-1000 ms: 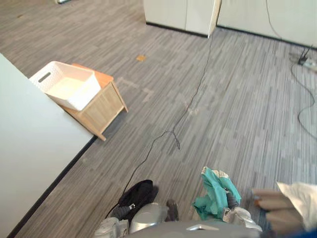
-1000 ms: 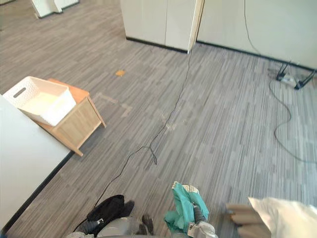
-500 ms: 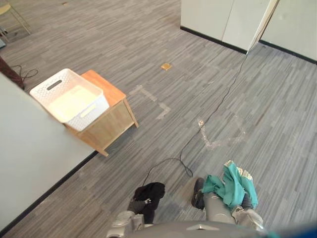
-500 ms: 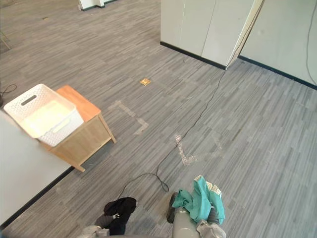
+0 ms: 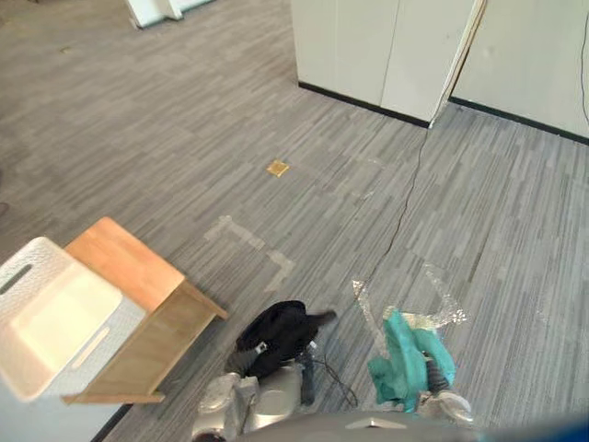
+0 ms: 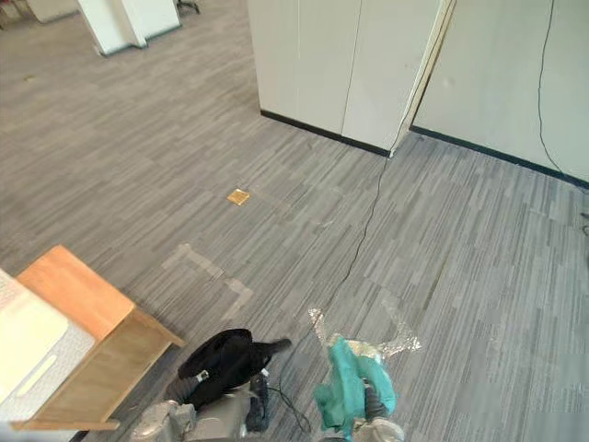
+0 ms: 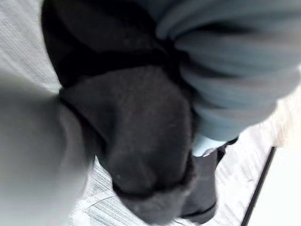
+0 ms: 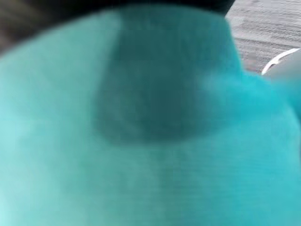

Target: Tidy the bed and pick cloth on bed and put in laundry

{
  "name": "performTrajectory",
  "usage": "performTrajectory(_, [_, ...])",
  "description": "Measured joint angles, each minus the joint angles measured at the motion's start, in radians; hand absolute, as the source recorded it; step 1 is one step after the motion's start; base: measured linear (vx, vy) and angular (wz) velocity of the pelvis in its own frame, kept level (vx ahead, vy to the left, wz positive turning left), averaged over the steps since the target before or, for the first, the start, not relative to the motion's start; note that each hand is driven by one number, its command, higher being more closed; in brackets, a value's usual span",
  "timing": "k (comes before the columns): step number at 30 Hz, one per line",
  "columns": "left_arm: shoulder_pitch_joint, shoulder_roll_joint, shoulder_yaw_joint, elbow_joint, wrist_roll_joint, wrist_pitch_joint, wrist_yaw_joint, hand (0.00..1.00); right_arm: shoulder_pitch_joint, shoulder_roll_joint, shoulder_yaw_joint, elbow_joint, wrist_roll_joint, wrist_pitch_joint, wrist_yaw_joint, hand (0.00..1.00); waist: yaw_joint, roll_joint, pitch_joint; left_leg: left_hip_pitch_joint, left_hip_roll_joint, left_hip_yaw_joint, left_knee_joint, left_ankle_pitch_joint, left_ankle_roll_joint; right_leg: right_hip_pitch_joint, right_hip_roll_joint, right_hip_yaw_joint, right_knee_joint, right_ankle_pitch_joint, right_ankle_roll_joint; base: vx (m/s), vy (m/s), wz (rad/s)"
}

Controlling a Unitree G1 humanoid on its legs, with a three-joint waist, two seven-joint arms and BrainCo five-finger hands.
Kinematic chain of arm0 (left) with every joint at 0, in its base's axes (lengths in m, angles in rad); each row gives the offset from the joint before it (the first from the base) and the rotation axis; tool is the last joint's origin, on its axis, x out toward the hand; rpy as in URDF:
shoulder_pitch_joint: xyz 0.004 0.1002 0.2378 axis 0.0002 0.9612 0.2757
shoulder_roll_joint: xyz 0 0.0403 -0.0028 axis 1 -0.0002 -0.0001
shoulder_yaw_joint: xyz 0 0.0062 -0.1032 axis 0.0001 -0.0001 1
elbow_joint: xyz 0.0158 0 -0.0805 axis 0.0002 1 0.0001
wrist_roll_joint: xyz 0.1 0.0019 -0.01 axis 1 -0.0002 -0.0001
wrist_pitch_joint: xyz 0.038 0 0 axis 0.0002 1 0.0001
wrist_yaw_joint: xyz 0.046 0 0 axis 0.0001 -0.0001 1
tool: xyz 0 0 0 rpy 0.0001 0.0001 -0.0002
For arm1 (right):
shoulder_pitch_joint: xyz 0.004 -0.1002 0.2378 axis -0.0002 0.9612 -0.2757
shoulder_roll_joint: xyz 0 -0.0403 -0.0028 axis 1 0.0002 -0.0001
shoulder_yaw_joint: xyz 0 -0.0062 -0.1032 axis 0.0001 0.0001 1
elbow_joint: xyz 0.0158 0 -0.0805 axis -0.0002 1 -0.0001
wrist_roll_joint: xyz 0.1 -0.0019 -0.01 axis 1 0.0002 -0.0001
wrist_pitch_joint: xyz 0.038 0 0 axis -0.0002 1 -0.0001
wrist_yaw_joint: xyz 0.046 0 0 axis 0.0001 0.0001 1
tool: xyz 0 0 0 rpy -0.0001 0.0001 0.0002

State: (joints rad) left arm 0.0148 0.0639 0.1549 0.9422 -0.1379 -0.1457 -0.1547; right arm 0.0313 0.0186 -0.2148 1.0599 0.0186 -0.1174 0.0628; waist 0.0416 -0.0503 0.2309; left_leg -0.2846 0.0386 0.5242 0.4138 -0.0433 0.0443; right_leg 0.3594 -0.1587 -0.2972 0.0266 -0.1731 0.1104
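The teal cloth (image 5: 400, 354) sits bunched on my right hand (image 5: 434, 371), above the floor (image 5: 184, 120). A black cloth (image 5: 276, 331) covers my left hand (image 7: 235, 80). Both hands are closed. The white basket (image 5: 41, 318) on the wooden table (image 5: 129, 267) shows a bare pale bottom.

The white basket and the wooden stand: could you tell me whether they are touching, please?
Touching. The left eye view shows the white basket resting on top of the wooden stand.
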Motion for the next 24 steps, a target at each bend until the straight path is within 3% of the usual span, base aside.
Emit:
performTrajectory(1, [-0.003, -0.001, -0.001, 0.000, -0.002, 0.004, 0.001, 1.00, 0.001, -0.003, 0.005, 0.002, -0.015, 0.000, 0.001, 1.00, 0.002, 0.001, -0.005, 0.007, -0.001, 0.076, -0.061, 0.007, 0.011, 0.013, -0.004, -0.010, 0.000, 0.006, 0.006, 0.38, 0.266, 1.04])
performTrajectory(2, [0.007, -0.016, -0.036, 0.003, -0.019, 0.007, 0.001, 1.00, 0.011, -0.023, 0.019, 0.002, -0.052, -0.002, 0.001, 1.00, 0.002, 0.038, -0.025, 0.037, 0.000, 0.159, -0.195, 0.045, 0.037, 0.058, 0.019, -0.039, -0.002, 0.008, 0.011, 0.45, 0.318, 1.07])
performTrajectory(3, [0.004, -0.010, -0.066, 0.023, -0.036, 0.014, 0.003, 1.00, 0.007, -0.030, 0.037, 0.027, -0.086, -0.009, -0.004, 1.00, 0.003, 0.024, -0.041, 0.071, -0.062, 0.161, -0.212, -0.018, 0.178, 0.107, -0.003, -0.065, 0.003, 0.010, 0.013, 0.48, 0.315, 1.05])
performTrajectory(4, [0.002, -0.007, -0.078, 0.030, -0.040, 0.022, 0.005, 1.00, 0.002, -0.037, 0.045, 0.029, -0.098, -0.010, -0.004, 1.00, 0.000, 0.018, -0.052, 0.078, -0.090, 0.141, -0.217, -0.040, 0.174, 0.099, -0.020, -0.074, 0.046, 0.017, 0.026, 0.53, 0.323, 1.07])
performTrajectory(5, [0.004, -0.015, -0.090, 0.033, -0.041, 0.037, 0.009, 1.00, -0.010, -0.052, 0.051, 0.028, -0.115, -0.010, -0.003, 1.00, -0.002, 0.027, -0.060, 0.102, -0.119, 0.106, -0.221, -0.066, 0.187, 0.055, -0.050, -0.080, 0.205, 0.046, 0.070, 0.38, 0.195, 0.85])
performTrajectory(6, [0.005, -0.015, -0.115, 0.032, -0.050, 0.042, 0.010, 1.00, -0.014, -0.060, 0.050, 0.029, -0.126, -0.010, -0.002, 1.00, 0.003, 0.040, -0.067, 0.130, -0.136, 0.070, -0.219, -0.090, 0.181, 0.007, -0.078, -0.074, 0.364, 0.094, 0.080, 0.48, 0.236, 1.10])
performTrajectory(7, [0.006, -0.011, -0.136, 0.035, -0.074, 0.047, 0.011, 1.00, -0.019, -0.064, 0.052, 0.028, -0.127, -0.014, 0.003, 1.00, 0.004, 0.044, -0.067, 0.177, -0.155, 0.019, -0.219, -0.109, 0.179, -0.060, -0.109, -0.069, 0.581, 0.119, 0.061, 0.52, 0.222, 1.09])
performTrajectory(9, [0.011, -0.008, -0.166, 0.036, -0.090, 0.054, 0.015, 1.00, -0.026, -0.060, 0.071, 0.027, -0.131, -0.029, 0.014, 1.00, 0.002, 0.061, -0.058, 0.283, -0.171, -0.091, -0.258, -0.116, 0.168, -0.147, -0.121, -0.083, 0.800, 0.077, 0.060, 0.51, 0.174, 1.21])
performTrajectory(11, [0.017, 0.000, -0.215, 0.036, -0.101, 0.061, 0.036, 1.00, -0.029, -0.062, 0.074, 0.023, -0.129, -0.040, 0.017, 1.00, 0.001, 0.071, -0.056, 0.376, -0.175, -0.191, -0.302, -0.121, 0.156, -0.197, -0.115, -0.109, 0.833, 0.017, 0.041, 0.50, 0.045, 1.40])
performTrajectory(14, [0.013, 0.003, -0.236, 0.061, -0.117, 0.072, 0.052, 1.00, -0.031, -0.075, 0.075, 0.022, -0.101, -0.048, 0.013, 1.00, -0.015, 0.080, -0.053, 0.460, -0.177, -0.367, -0.351, -0.139, 0.125, -0.329, -0.085, -0.092, 0.762, -0.091, 0.019, 0.37, -0.037, 1.56])
performTrajectory(17, [0.008, 0.022, -0.244, 0.080, -0.117, 0.073, 0.053, 1.00, -0.031, -0.091, 0.073, 0.022, -0.038, -0.048, 0.013, 1.00, -0.031, 0.075, -0.048, 0.513, -0.167, -0.556, -0.361, -0.167, 0.078, -0.478, -0.060, 0.000, 0.572, -0.104, 0.001, 0.44, -0.121, 1.98])
performTrajectory(18, [0.020, 0.027, -0.242, 0.091, -0.115, 0.071, 0.053, 1.00, -0.033, -0.102, 0.077, 0.024, -0.016, -0.048, 0.013, 1.00, -0.030, 0.080, -0.045, 0.534, -0.147, -0.614, -0.360, -0.178, 0.060, -0.515, -0.040, 0.036, 0.439, -0.061, 0.009, 0.42, -0.177, 1.50])
performTrajectory(19, [0.031, 0.030, -0.225, 0.102, -0.117, 0.063, 0.054, 1.00, -0.034, -0.103, 0.079, 0.025, 0.001, -0.052, 0.013, 1.00, -0.027, 0.080, -0.044, 0.550, -0.126, -0.670, -0.358, -0.194, 0.042, -0.540, -0.028, 0.047, 0.284, 0.021, 0.017, 0.44, -0.203, 1.46])
performTrajectory(21, [0.037, 0.029, -0.184, 0.101, -0.112, 0.045, 0.053, 1.00, -0.037, -0.095, 0.078, 0.026, 0.021, -0.051, 0.012, 1.00, -0.022, 0.064, -0.041, 0.569, -0.111, -0.718, -0.345, -0.227, 0.043, -0.584, -0.029, 0.076, 0.166, 0.109, 0.029, 0.44, -0.268, 1.17])
performTrajectory(22, [0.046, 0.019, -0.134, 0.101, -0.105, 0.038, 0.054, 1.00, -0.044, -0.086, 0.079, 0.025, 0.037, -0.048, 0.013, 1.00, -0.016, 0.052, -0.033, 0.595, -0.094, -0.759, -0.312, -0.278, 0.030, -0.601, -0.025, 0.111, 0.106, 0.159, 0.017, 0.63, -0.438, 1.09])
performTrajectory(23, [0.054, 0.017, -0.121, 0.101, -0.102, 0.037, 0.054, 1.00, -0.041, -0.081, 0.079, 0.025, 0.038, -0.048, 0.012, 1.00, -0.017, 0.047, -0.034, 0.609, -0.086, -0.764, -0.298, -0.302, 0.028, -0.599, -0.022, 0.126, 0.100, 0.161, 0.014, 0.64, -0.456, 1.24])
performTrajectory(24, [0.062, 0.007, -0.094, 0.104, -0.075, 0.032, 0.059, 1.00, -0.036, -0.077, 0.078, 0.026, 0.039, -0.048, 0.013, 1.00, -0.026, 0.048, -0.040, 0.634, -0.052, -0.785, -0.265, -0.352, 0.019, -0.591, -0.001, 0.153, 0.148, 0.243, 0.000, 0.54, -0.409, 0.94])
